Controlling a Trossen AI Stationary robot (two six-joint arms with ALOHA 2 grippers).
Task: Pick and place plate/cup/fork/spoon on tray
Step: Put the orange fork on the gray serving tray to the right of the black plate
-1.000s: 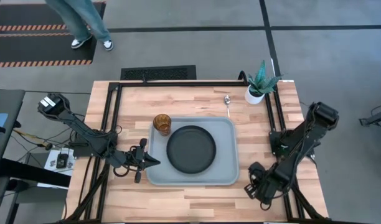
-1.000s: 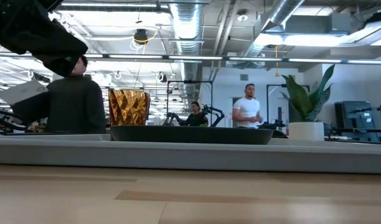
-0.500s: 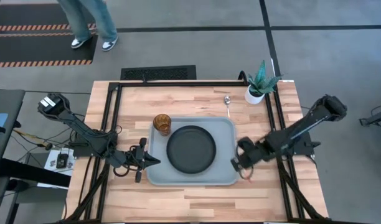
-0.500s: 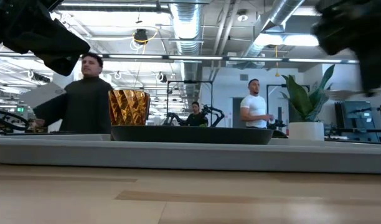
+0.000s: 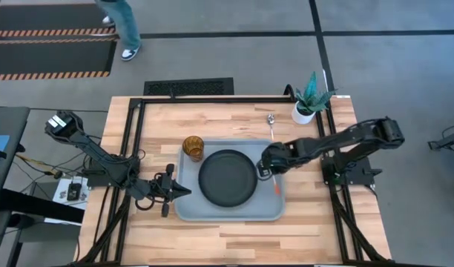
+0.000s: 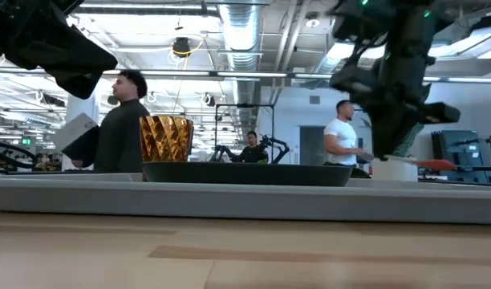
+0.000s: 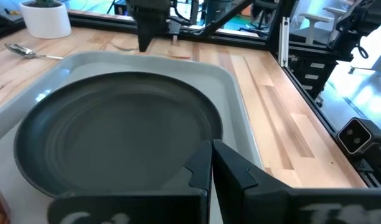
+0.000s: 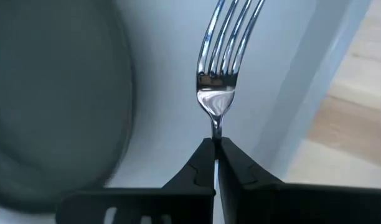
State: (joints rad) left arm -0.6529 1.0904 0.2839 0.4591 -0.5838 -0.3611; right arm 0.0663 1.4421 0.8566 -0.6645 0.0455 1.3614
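The right gripper's point(image 8: 215, 146) fingers point(image 8: 240, 171) pinch the neck of the small silver fork point(image 8: 223, 68) with a red-orange handle, above the light grey-blue plastic tray point(image 5: 271, 152) beside the round matte black plate point(image 5: 227, 176). The left gripper point(image 7: 211, 149), fingers closed and empty, waits at the tray's left edge over the wooden counter point(image 5: 227, 119).

Glossy metal fork point(image 8: 220, 68), matt plate point(image 5: 227, 178), smooth plastic tray point(image 5: 274, 209), wooden table point(image 5: 234, 116)
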